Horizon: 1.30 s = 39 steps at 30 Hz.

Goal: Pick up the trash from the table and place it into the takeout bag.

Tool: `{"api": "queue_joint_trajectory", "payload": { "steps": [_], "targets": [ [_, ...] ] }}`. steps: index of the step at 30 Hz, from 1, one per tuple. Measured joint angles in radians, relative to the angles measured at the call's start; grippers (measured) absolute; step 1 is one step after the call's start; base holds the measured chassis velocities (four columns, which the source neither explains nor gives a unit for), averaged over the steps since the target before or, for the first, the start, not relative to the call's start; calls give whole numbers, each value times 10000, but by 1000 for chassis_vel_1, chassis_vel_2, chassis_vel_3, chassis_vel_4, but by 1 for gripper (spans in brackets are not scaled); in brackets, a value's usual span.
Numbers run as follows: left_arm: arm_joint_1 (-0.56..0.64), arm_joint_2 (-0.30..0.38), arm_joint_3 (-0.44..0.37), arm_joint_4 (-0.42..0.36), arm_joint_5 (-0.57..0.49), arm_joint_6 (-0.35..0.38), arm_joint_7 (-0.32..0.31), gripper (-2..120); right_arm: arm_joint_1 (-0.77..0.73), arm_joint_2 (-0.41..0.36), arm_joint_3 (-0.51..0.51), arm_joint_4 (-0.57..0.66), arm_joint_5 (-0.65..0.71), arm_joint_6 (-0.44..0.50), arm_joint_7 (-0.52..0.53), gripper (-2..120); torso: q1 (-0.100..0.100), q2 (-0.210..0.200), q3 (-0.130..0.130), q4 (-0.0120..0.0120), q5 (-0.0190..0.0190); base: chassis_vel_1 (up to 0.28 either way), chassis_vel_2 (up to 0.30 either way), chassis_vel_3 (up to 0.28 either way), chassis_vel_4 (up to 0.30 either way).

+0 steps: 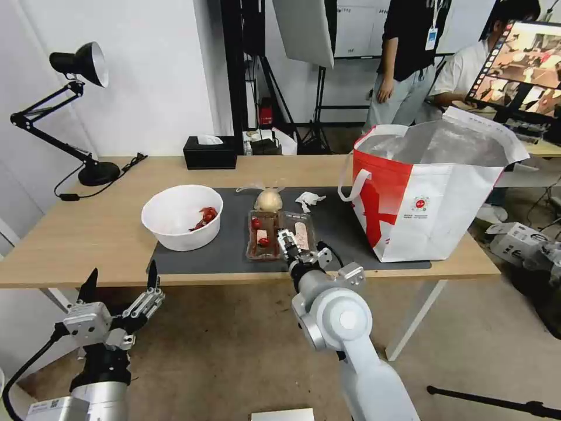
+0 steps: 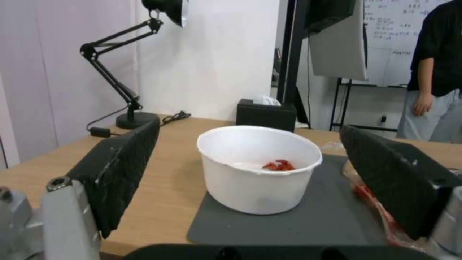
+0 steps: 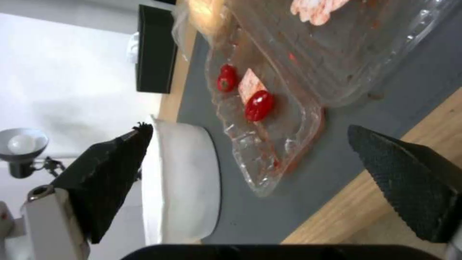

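At the table's [image 1: 87, 234] front edge, my right gripper [image 1: 287, 241] gapes wide, empty, seemingly just over one clear food box [image 1: 280, 234].

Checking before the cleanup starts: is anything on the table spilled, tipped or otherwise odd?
Nothing stands out. The white bowl sits upright with its red scraps inside, the clear food box lies open and flat on the mat, and the takeout bag stands upright, mouth open.

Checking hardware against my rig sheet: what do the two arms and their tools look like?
Both arms are silver-grey metal with rounded joint housings. Each tool has two black, textured, wedge-shaped fingers on grey bracket mounts: the left tool, the right tool. A black cable loops beside the left wrist, another by the right wrist.
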Motion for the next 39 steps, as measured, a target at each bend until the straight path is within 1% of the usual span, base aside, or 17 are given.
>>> {"api": "queue_joint_trajectory", "payload": {
  "steps": [18, 28, 29, 30, 31, 34, 35, 37, 38, 39],
  "targets": [
    [-6, 2, -18, 0, -10, -75, 8, 100, 443, 8, 540, -661, 797, 235, 251, 100, 0, 0, 0, 0, 0, 0, 0, 0, 0],
    [12, -9, -10, 0, 55, -205, 14, 100, 604, 0, 731, -957, 651, 226, 112, 100, 0, 0, 0, 0, 0, 0, 0, 0, 0],
    [16, -17, -5, 0, 69, -224, 15, 100, 607, -2, 715, -1024, 366, 183, -64, 100, 0, 0, 0, 0, 0, 0, 0, 0, 0],
    [20, -28, 3, 0, 87, -244, 16, 100, 593, -7, 643, -1102, -284, 59, -410, 100, 1, 0, 0, -1, 0, 0, 0, 0, 0],
    [20, -28, 3, 0, 87, -244, 16, 100, 593, -7, 643, -1102, -284, 59, -410, 100, 1, 0, 0, -1, 0, 0, 0, 0, 0],
    [24, -43, 13, 0, 100, -289, 19, 100, 505, -12, 238, -1220, -2356, -237, -1487, 100, 0, 0, 1, -1, 0, 0, 0, 0, 0],
    [24, -43, 13, 0, 100, -289, 19, 100, 505, -12, 238, -1220, -2356, -237, -1487, 100, 0, 0, 1, -1, 0, 0, 0, 0, 0],
    [25, -50, 14, 0, 104, -329, 19, 100, 465, -16, -193, -1232, -3561, -594, -2248, 100, 0, 1, 0, 0, 0, 0, 0, 0, 0],
    [25, -50, 14, 0, 104, -329, 19, 100, 465, -16, -193, -1232, -3561, -594, -2248, 100, 0, 1, 0, 0, 0, 0, 0, 0, 0],
    [26, -55, 14, 0, 105, -361, 19, 100, 456, -21, -400, -1302, -4336, -746, -2653, 100, 0, 0, 0, 1, 0, 0, 0, 0, 0]
  ]
}}
